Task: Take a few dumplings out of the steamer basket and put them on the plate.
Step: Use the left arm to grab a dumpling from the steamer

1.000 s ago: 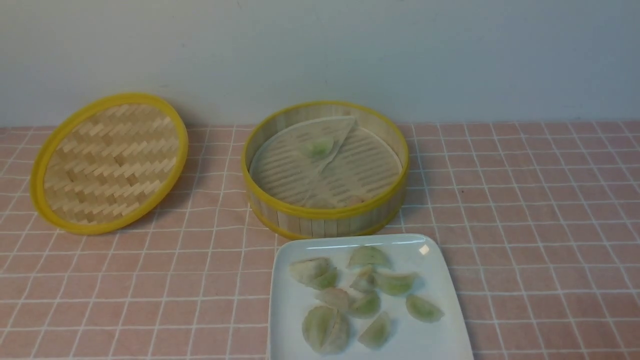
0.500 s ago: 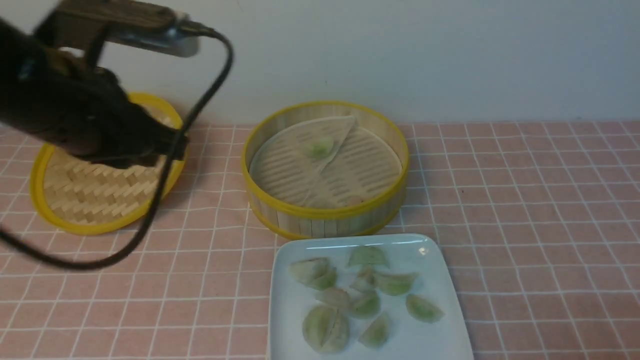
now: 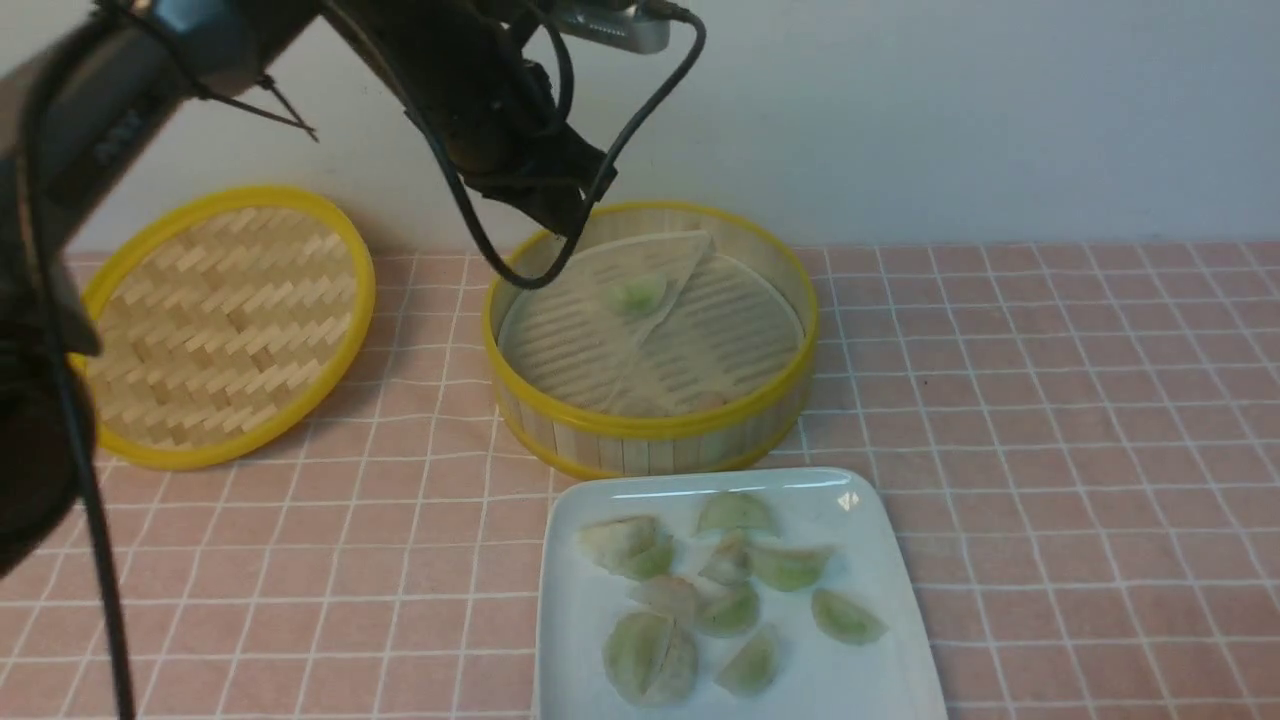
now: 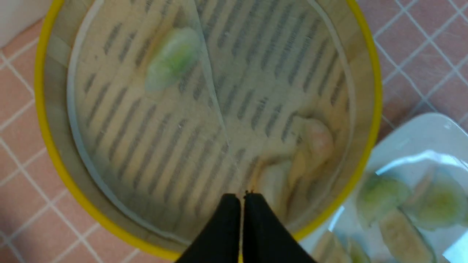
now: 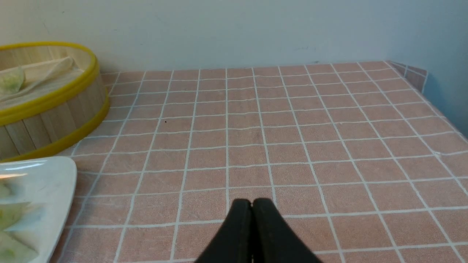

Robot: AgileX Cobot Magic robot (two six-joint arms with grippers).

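Overhead, your left tool (image 4: pixel 241 195) hung clenched above the steamer basket (image 3: pixel 650 430), which held a green dumpling (image 3: pixel 633 294), more dumplings (image 3: pixel 790 565) lay on the plate (image 3: pixel 580 640), and your right tool (image 5: pixel 251 203) was clenched too.

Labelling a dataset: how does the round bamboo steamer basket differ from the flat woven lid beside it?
The round bamboo steamer basket has an upright slatted wall; the flat woven bamboo lid has only a thin rim. The basket holds a pale liner and green-filled dumplings; the lid holds neither. The left gripper hovers over the basket, not the lid. Both are round, yellow-rimmed.
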